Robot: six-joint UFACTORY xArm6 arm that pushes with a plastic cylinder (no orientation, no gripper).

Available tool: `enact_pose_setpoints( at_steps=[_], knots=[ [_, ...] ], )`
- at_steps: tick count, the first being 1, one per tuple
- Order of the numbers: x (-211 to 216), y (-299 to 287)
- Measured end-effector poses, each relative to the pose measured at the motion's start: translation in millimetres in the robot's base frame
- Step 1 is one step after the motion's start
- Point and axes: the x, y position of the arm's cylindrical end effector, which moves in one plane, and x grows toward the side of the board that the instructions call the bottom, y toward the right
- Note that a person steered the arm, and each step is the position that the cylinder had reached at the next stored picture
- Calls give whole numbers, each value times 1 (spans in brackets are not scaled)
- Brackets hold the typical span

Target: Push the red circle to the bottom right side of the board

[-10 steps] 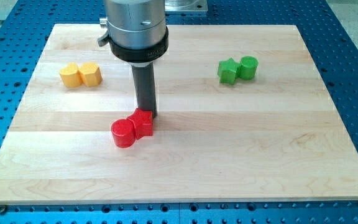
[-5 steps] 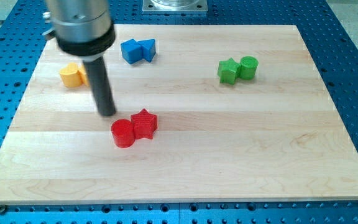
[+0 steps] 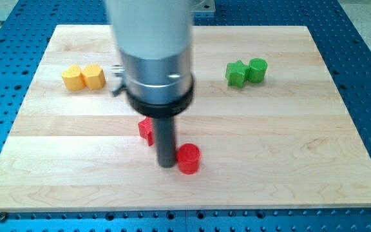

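The red circle [image 3: 189, 158] lies low on the wooden board [image 3: 288, 148], just right of the board's middle line. My tip [image 3: 165, 165] stands right against its left side. The other red block [image 3: 145, 129], a star in the earlier frames, sits up and left of the tip, partly hidden behind the rod.
Two yellow blocks [image 3: 83, 77] sit together at the view's upper left. A green star-like block [image 3: 236, 73] and a green circle [image 3: 257, 68] sit together at the upper right. The arm's body hides the board's top middle.
My tip swung from left of the red pair to between them. The red circle has slid right and down, away from the red star.
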Motion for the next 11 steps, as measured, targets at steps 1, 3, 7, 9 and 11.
enact_pose_setpoints(
  at_steps=[1,3,7,9,11],
  knots=[
    [-1,-1],
    [-2,-27],
    [19,15],
    [7,42],
    [-8,108]
  ],
)
